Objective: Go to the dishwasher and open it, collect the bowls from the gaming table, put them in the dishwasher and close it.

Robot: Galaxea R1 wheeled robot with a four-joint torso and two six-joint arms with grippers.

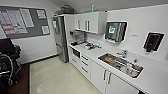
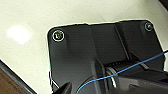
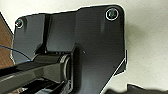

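Kitchenette ahead, no dishwasher we can pick out for sure

We can't tell which front under the white counter [image 1: 100, 53] is the dishwasher; the sink [image 1: 120, 64] sits to the right, fridge [image 1: 60, 37] at the far end. Both wrist cams look down at pale floor [image 2: 25, 35], so we can't tell how our grippers are set.

Left wrist view: wide dark plate [image 2: 100, 47] with rounded corners, a round ringed fitting [image 2: 58, 35] at each visible corner, and a thin blue cable [image 2: 130, 67] crossing the jointed dark bar [image 2: 140, 80]. Right wrist view: matching dark plate [image 3: 95, 47], ringed corner fittings [image 3: 111, 13], a grey-black jointed bar [image 3: 32, 72], a short run of blue cable [image 3: 12, 50].
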